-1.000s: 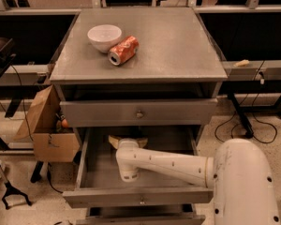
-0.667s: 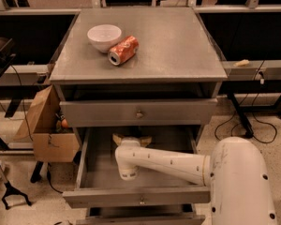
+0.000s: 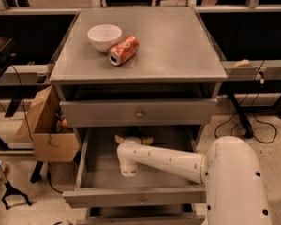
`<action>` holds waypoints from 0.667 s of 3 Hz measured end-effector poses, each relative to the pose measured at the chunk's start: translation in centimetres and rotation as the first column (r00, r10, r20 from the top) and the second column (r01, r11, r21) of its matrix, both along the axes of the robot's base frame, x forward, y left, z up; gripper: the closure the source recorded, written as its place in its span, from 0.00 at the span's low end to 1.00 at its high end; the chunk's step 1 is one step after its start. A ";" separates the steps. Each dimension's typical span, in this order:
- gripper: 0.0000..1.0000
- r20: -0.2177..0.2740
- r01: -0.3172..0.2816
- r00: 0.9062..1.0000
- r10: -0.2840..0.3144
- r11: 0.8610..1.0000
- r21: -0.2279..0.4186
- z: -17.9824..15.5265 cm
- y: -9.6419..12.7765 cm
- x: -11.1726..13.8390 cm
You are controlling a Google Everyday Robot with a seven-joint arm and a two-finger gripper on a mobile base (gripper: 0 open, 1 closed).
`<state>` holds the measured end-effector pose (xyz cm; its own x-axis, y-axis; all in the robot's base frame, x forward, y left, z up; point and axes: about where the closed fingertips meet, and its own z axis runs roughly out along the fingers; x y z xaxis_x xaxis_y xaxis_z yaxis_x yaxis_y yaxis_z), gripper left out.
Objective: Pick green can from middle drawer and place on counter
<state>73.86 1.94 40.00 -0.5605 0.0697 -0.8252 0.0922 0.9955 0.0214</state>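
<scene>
The middle drawer (image 3: 99,168) is pulled open below the partly open top drawer (image 3: 138,112). My white arm reaches into it from the right, its wrist (image 3: 129,158) over the drawer floor. The gripper (image 3: 133,138) sits at the back middle of the drawer, partly under the top drawer's front. The green can is not visible; the arm and the top drawer hide the back of the drawer. The grey speckled counter (image 3: 173,41) is the cabinet top above.
On the counter's back left stand a white bowl (image 3: 104,36) and an orange-red soda can (image 3: 123,50) lying on its side. An open cardboard box (image 3: 47,128) sits on the floor left of the cabinet. The lowest drawer's front (image 3: 140,218) shows below.
The gripper has stayed at the drawer's back middle. The wrist has hardly moved.
</scene>
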 end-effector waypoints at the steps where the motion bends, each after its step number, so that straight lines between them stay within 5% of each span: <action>1: 0.00 -0.055 -0.033 0.998 0.034 0.999 0.014 -2.1 0.2 1.2; 2: 0.18 -0.113 -0.068 0.991 0.071 0.997 0.035 -4.4 0.4 2.3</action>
<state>76.19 2.36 35.63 -0.6555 0.0519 -0.7534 0.0264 0.9986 0.0458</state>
